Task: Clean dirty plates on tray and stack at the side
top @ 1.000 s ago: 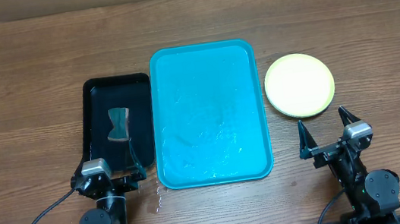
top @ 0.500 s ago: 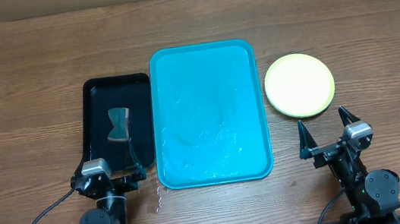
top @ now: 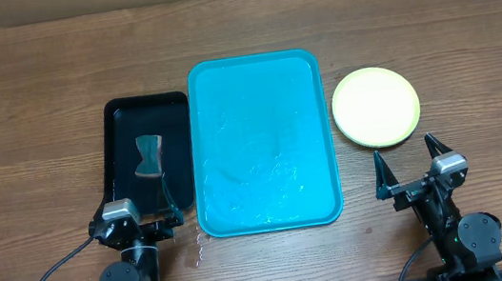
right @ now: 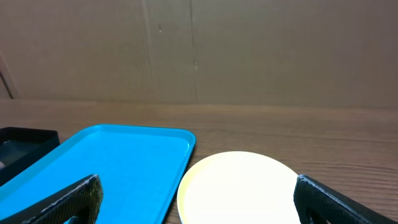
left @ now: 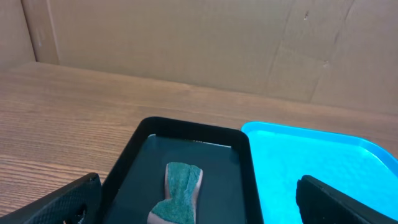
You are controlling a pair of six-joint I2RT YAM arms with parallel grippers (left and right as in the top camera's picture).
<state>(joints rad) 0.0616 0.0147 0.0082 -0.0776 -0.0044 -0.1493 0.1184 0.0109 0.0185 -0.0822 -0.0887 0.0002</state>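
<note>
The large bright cyan rectangular plastic tray (top: 254, 63) lies bare; the round pale yellow-green plastic plates (top: 375, 106) sit stacked right of it (only the top shows). The left gripper (top: 140, 194) and right gripper (top: 404, 154) hang spread, empty: task seemingly finished, nothing left to stack.

There is one desk (top: 36, 109). On it are two trays: one large cyan tray (top: 263, 139) and one smaller black tray (top: 123, 113). There is one sponge (top: 149, 156). One round pale yellow-green plate (top: 375, 106) shows from above; whether more sit beneath it cannot be told. There are two arms, each with one hand, the left hand (top: 141, 197) and the right hand (top: 404, 155), with two fingers apiece.
</note>
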